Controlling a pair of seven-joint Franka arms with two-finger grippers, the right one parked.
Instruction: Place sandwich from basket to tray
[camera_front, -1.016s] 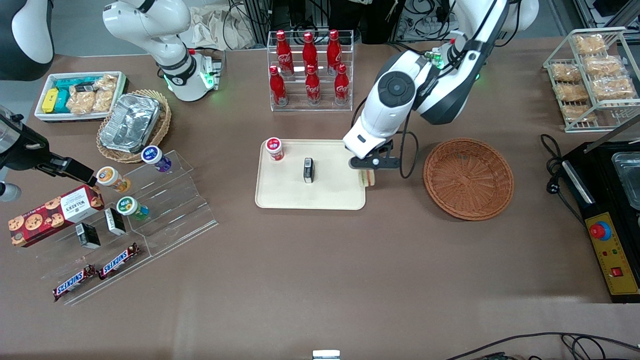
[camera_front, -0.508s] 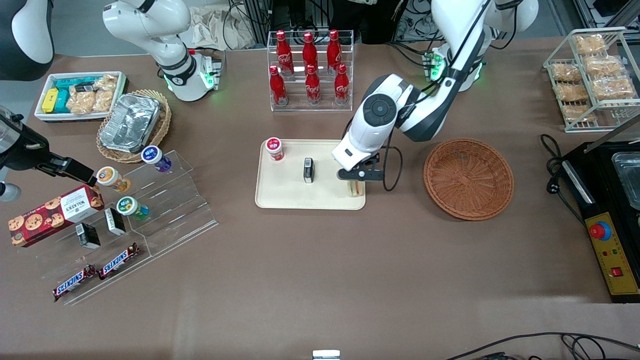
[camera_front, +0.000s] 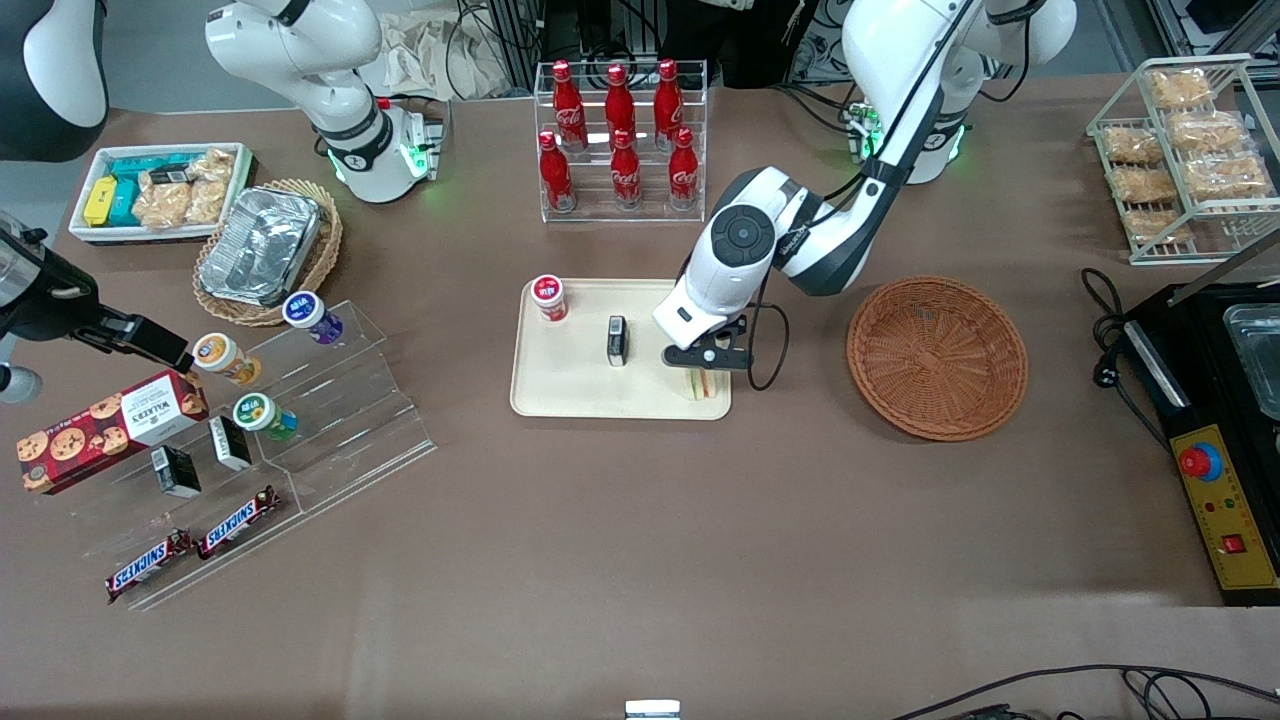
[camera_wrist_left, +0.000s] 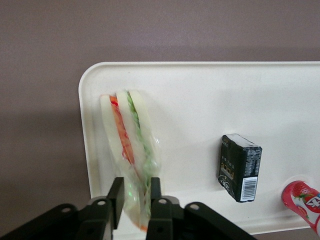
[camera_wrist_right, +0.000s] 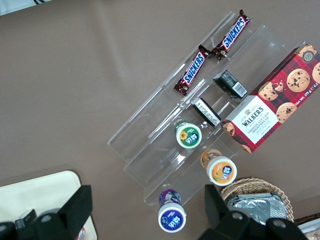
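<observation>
The sandwich (camera_front: 703, 384), a wedge of pale bread with red, orange and green layers in clear film, is between the fingers of my left gripper (camera_front: 704, 368), which is opening to release it. It rests on the corner of the cream tray (camera_front: 590, 398) that lies nearest the front camera and the basket. In the left wrist view the sandwich (camera_wrist_left: 131, 135) stands on edge between the black fingers (camera_wrist_left: 116, 192) of the gripper (camera_wrist_left: 134, 189), just inside the tray's rim (camera_wrist_left: 86, 130). The reddish-brown wicker basket (camera_front: 937, 357) is empty, beside the tray toward the working arm's end.
A small black box (camera_front: 617, 340) and a red-capped cup (camera_front: 548, 297) stand on the tray; both show in the left wrist view, the box (camera_wrist_left: 240, 167) and the cup (camera_wrist_left: 302, 197). A rack of red bottles (camera_front: 620, 140) stands farther from the camera than the tray.
My gripper has carried the sandwich from the tray's edge beside the basket inward over the tray, slightly nearer the front camera and lower. The basket has not moved.
</observation>
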